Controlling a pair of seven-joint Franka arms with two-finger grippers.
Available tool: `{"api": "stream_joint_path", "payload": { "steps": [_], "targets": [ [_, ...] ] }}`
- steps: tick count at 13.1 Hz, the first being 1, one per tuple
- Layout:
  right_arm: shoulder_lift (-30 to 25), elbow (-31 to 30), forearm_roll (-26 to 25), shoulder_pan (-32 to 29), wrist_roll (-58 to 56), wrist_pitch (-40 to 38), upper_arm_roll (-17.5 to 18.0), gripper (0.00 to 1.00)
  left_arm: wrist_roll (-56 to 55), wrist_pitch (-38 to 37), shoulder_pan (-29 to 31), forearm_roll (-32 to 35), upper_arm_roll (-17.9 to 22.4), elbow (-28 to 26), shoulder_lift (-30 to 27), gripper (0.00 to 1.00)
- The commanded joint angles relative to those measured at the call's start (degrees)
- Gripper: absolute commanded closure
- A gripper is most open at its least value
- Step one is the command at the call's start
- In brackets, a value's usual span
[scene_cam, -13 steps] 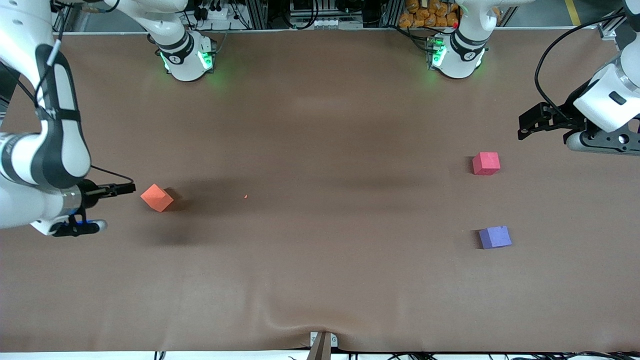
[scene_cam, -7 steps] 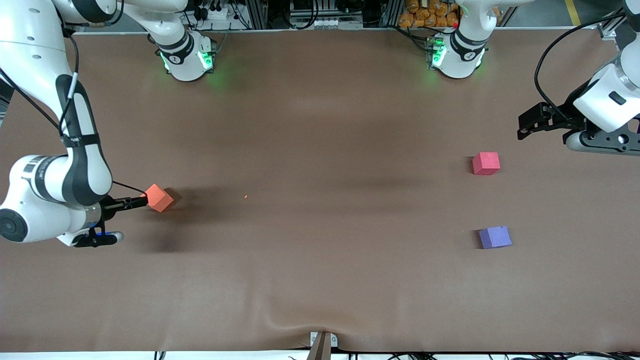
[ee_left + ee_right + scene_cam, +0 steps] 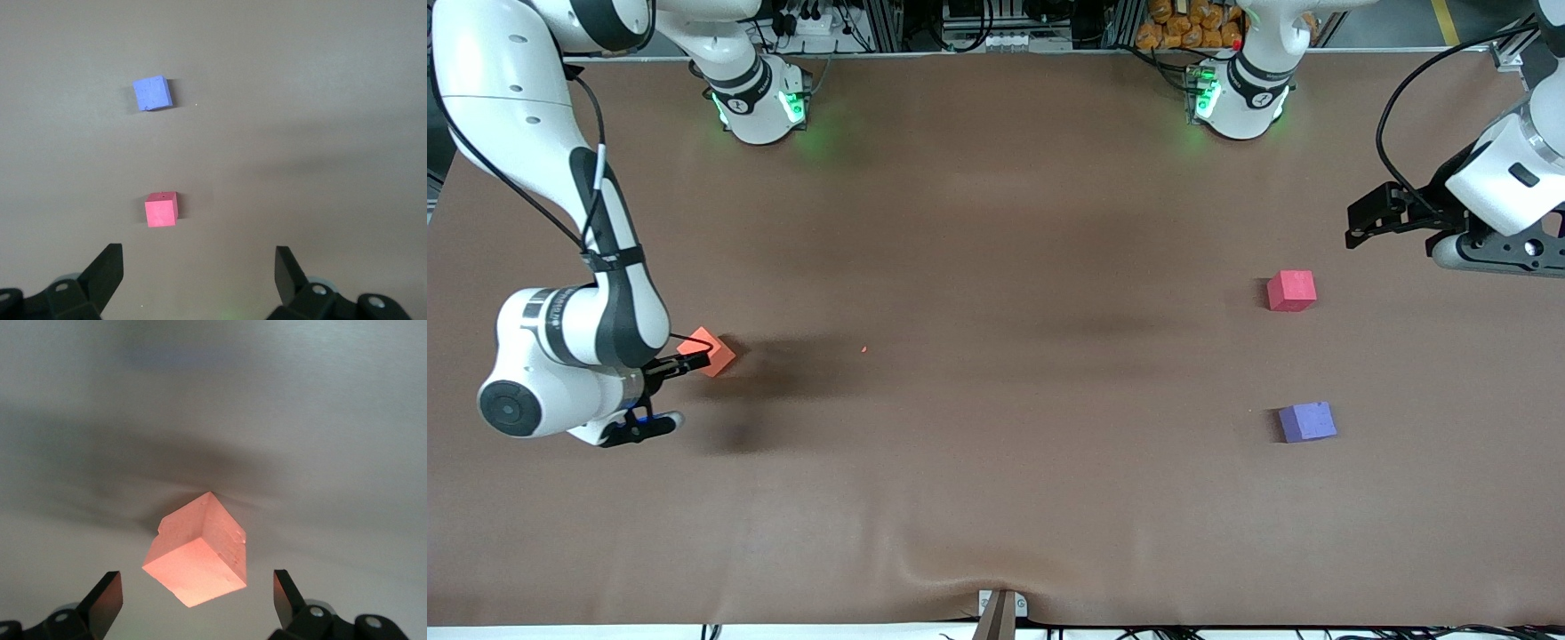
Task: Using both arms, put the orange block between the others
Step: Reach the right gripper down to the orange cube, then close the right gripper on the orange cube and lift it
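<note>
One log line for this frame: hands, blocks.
right hand: open, at orange block, no grip | left hand: open, waiting above table | red-pink block, purple-blue block: apart, gap unfilled

Table [image 3: 996, 498]: three blocks lie on it. Orange block [image 3: 713, 350] lies toward the right arm's end, well apart from the other two. Red block [image 3: 1291, 291] and purple block [image 3: 1307, 421] lie toward the left arm's end, apart from each other, the purple one nearer the front camera. Right gripper [image 3: 685, 363] is just beside the orange block, jaws spread, block ahead of the gap. Left gripper [image 3: 1371, 217] hangs over the table's left-arm end, jaws spread, far from the red block.
</note>
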Motion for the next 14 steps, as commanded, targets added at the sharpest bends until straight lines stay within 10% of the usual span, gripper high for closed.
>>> {"api": "stream_joint_path", "payload": {
  "steps": [1,14],
  "targets": [
    [1.16,-0.85,-1.20,0.43,-2.34,0.79,-0.06,0.00,-0.80,-0.99,-0.07,-1.35,-0.08,1.31,0.57,0.00],
    [2.83,-3.22,-7.79,4.12,-3.04,0.87,-0.06,0.00,-0.89,-0.72,0.02,-2.14,-0.25,1.31,0.66,0.00]
  ]
}}
